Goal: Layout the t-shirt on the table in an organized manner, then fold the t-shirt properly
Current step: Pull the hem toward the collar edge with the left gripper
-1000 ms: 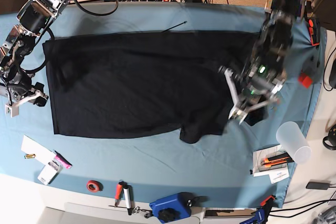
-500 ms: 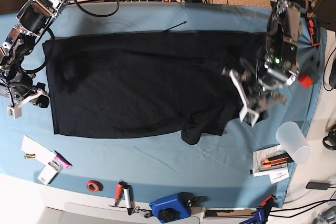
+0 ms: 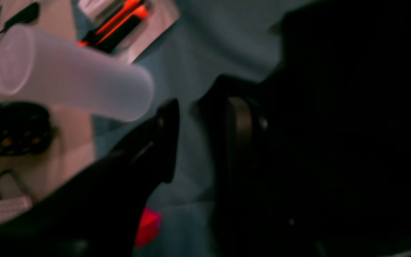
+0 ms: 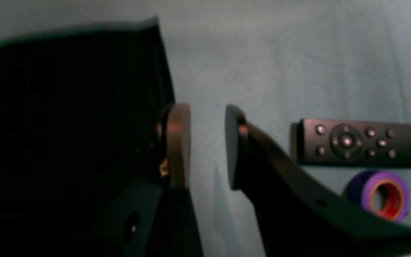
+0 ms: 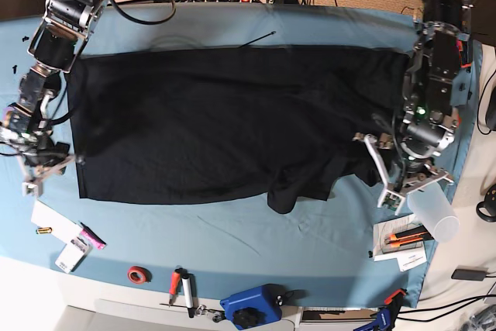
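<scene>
Black fabric, the t-shirt, lies spread across the middle of the light blue cloth-covered surface, its lower right part bunched into folds. The left fingers stand parted with blue cloth showing between them and nothing held; the shirt's rumpled edge lies just beside one finger, and a translucent white cup lies just past the other. The right fingers are parted too, gripping nothing, with the shirt's dark edge just beside one pad. Beyond the other pad sit a black remote and a purple tape roll
</scene>
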{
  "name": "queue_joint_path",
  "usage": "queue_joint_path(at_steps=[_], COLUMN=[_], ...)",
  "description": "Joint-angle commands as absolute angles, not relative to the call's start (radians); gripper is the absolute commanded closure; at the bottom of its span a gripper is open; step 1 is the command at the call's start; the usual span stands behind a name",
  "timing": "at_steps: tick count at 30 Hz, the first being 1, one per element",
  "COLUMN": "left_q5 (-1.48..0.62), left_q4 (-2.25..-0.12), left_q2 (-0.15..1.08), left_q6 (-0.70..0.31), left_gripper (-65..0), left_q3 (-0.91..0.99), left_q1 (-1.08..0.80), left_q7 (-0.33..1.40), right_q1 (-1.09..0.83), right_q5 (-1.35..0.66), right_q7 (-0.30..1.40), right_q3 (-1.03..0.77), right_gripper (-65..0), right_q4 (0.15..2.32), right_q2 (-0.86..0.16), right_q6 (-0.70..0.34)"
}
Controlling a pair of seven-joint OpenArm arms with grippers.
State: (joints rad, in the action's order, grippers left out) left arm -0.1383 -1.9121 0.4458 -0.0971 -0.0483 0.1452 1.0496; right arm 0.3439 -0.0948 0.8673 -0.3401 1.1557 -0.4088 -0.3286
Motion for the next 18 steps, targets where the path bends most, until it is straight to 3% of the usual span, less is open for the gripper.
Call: queue_joint_path(at_steps=[1,7,11,15,18], left_q5=[-0.134,-0.134,-0.134,-0.134,-0.134], left_q4=[-1.929,-1.929,-1.929,-1.929,-1.929], left_q2=[0.465,0.494,0.493,0.493,0.493], left_q6=[-0.093,-0.092,-0.056,-0.048,-0.048], left_gripper=[-23.2,-23.2,-23.2,-23.2,-23.2], left_q3=[-0.041,-0.041,-0.041,-0.041,-0.041], left_q1=[0.165,0.160,0.161,0.161,0.160], left_q7=[1.033,1.039,1.039,1.039,1.039], right_q1=[0.366,0.365,0.366,0.364,0.349], right_q5=[-0.074,-0.052,-0.097,-0.160,-0.200], right_q7=[0.826,0.797,0.908,1.092,1.119], right_q3=[-0.324,-0.272,-0.272,-0.272,-0.274], right_gripper=[-17.2,-17.2,-16.7,0.0,0.0], right_q4=[1.138,0.986,0.986,1.040,1.090], right_q2=[-0.429,-0.424,-0.421,-0.421,-0.429], right_q6=[-0.303,-0.297,-0.332,-0.347,-0.430])
